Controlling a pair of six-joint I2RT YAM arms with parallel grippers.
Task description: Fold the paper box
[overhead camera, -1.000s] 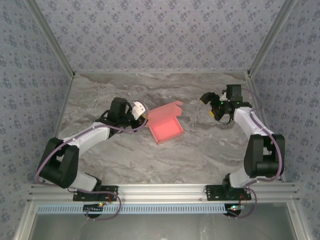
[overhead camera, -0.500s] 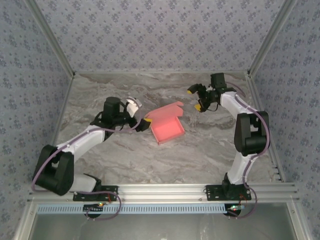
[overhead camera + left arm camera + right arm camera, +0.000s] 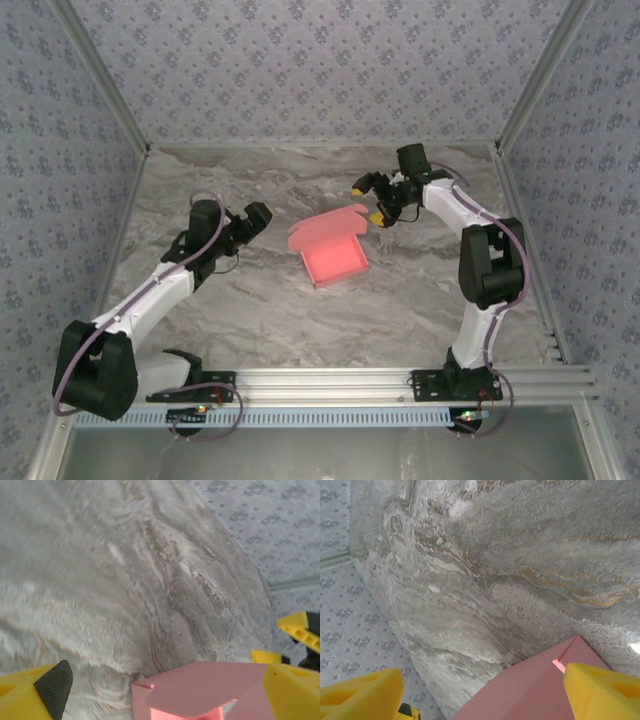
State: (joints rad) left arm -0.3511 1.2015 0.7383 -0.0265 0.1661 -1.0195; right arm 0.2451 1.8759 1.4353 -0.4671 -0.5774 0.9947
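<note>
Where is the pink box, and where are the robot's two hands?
paper box [image 3: 335, 262]: top view, on its open tray floor.
left hand [image 3: 258, 216]: top view, between its fingertips.
right hand [image 3: 368, 202]: top view, between its yellow fingertips.

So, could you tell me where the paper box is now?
In the top view, the paper box sits centrally on the table between the arms, the right pincer by its far-right flap, the left pincer off to its left.
</note>
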